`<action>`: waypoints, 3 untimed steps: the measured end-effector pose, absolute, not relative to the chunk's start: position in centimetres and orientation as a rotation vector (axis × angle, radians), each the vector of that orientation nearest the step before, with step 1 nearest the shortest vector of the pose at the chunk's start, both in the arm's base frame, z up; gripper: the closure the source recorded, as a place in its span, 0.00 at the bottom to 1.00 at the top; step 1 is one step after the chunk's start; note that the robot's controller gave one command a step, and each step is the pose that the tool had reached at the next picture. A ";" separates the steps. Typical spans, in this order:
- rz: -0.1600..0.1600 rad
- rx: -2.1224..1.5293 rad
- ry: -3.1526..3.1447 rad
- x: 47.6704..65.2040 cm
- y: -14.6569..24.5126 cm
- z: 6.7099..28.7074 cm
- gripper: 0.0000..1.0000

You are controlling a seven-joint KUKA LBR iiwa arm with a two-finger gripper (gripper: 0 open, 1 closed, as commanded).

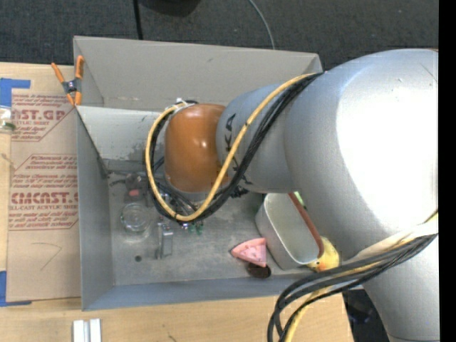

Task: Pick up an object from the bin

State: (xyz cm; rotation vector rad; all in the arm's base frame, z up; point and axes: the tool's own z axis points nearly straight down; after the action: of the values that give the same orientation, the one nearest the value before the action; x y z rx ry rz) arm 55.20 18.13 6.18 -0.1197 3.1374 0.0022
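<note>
1. The gripper is thin grey metal, low near the floor of the grey metal bin. I cannot tell if it is open or closed.
2. A see-through round cup lies just beside it, away from the arm.
3. A pink wedge and a smooth white tub lie on its other side.

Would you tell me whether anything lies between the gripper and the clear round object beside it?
Nothing visible does: only bare bin floor separates the gripper from the clear round object. The pink wedge and white tub lie on its far side.
</note>
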 end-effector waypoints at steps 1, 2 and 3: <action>0.005 -0.346 3.119 55.1 19.8 7.4 0.00; 0.005 -0.543 3.091 55.8 22.3 7.7 1.00; 0.005 -0.543 3.091 55.8 22.3 7.7 1.00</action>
State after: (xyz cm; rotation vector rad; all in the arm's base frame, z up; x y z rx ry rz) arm 55.77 22.31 7.71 -0.5435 3.0907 0.0051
